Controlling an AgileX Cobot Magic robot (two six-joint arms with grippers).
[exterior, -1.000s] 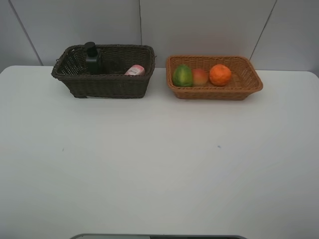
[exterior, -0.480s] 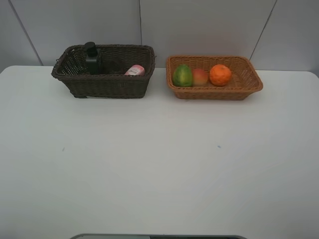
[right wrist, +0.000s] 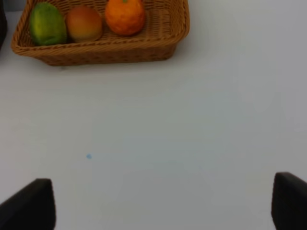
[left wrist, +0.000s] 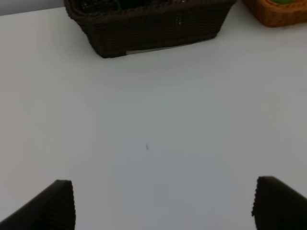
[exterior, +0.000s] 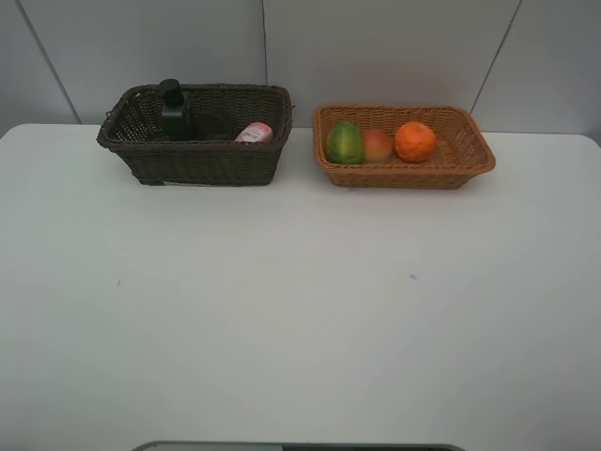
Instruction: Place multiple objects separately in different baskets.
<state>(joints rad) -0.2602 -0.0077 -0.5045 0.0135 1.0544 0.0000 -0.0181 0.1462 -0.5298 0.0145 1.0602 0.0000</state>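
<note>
The dark brown basket (exterior: 197,160) at the back left holds a dark green pump bottle (exterior: 174,111) and a pink tube (exterior: 254,132). Inside the light tan basket (exterior: 470,155) at the back right lie a green fruit (exterior: 345,143), a red-yellow fruit (exterior: 377,145) and an orange (exterior: 415,141). Neither arm shows in the high view. My left gripper (left wrist: 163,203) hangs open over bare table in front of the dark basket (left wrist: 148,28). My right gripper (right wrist: 165,203) is open too, in front of the tan basket (right wrist: 105,50). The purple cup is out of view.
The white table (exterior: 300,310) stretches from the baskets to the front edge. A grey wall stands close behind the baskets. A dark strip shows at the near edge of the high view.
</note>
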